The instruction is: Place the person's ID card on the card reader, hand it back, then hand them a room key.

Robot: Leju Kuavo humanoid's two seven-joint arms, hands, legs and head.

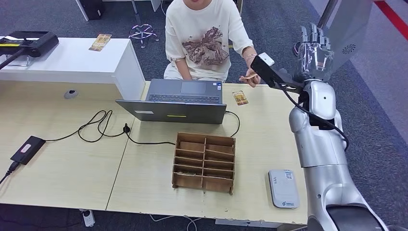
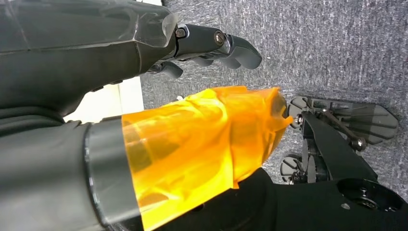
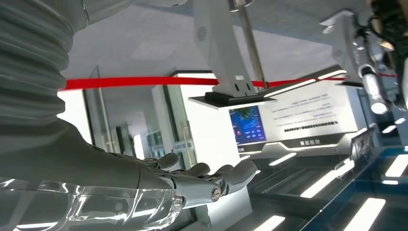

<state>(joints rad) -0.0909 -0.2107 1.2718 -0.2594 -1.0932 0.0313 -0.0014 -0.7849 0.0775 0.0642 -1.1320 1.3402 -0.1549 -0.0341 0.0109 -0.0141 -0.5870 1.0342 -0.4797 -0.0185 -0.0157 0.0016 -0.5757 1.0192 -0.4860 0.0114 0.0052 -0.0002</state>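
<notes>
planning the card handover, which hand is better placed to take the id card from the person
Right. The right hand is raised with fingers spread, empty, close beside the person's hand holding a card. The left hand hangs by the floor, well away from the exchange.

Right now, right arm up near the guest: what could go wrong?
1. The right hand is open, raised beside the person's hand holding a card; reaching in could bump their hand, or the card could slip at handover.
2. Bringing it to the card reader means swinging back down to the table and possibly bumping the reader.
</notes>
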